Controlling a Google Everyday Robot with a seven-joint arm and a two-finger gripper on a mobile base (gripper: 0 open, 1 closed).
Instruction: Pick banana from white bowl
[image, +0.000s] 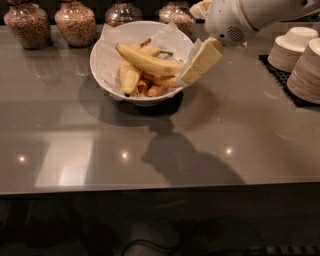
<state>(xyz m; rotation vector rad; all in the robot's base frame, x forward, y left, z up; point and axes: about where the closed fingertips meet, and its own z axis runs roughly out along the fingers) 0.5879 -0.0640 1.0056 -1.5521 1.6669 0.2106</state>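
Observation:
The white bowl (98, 70), lined with crinkled white paper, stands at the back middle of the grey counter. The long pale yellow banana (150, 62) lies across the top of its contents, running from upper left to the right rim. A shorter, plumper banana (128, 78) and small orange-brown pieces (151, 90) lie under it. My gripper (186, 76) comes in from the upper right on a white arm. Its cream tip is at the bowl's right rim, right by the banana's right end. It holds nothing that I can see.
Several glass jars of grain (75, 22) line the counter's back edge behind the bowl. Stacks of small off-white paper bowls (295, 47) stand on a black mat at the right. The counter's front edge (160, 187) runs across the lower part of the view.

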